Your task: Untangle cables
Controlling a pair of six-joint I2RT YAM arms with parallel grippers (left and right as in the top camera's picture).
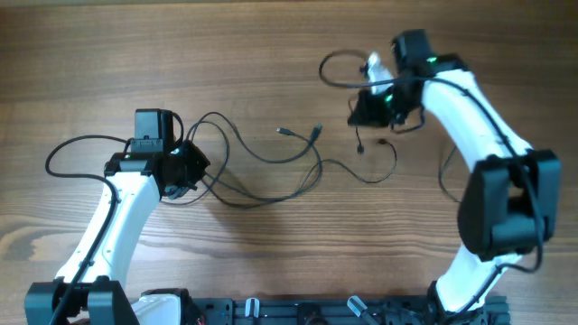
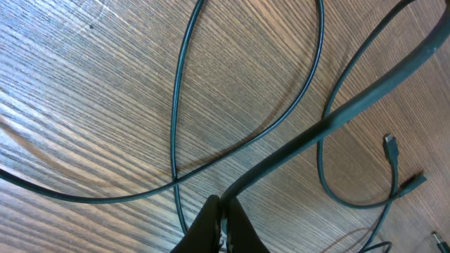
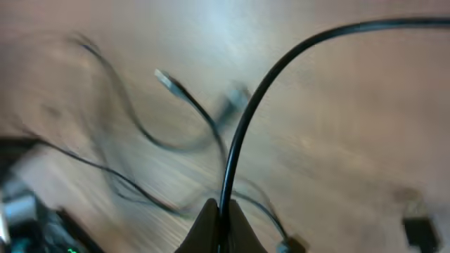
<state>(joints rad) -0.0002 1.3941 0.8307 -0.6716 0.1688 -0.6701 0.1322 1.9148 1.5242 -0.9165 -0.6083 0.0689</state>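
Across the counter (image 1: 90, 54) | we see cables (image 2: 351, 105) sprawled in loose crossing loops between both arms | left hand (image 2: 219, 214) and right hand (image 3: 219, 218) each pinched shut on a strand | light, limp, slippery: we judge a grip near the plugs best

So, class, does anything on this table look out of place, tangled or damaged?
The thin black cables sprawl across the table in crossing, tangled loops. The left claw and right claw are each shut on a strand. No damage shows.
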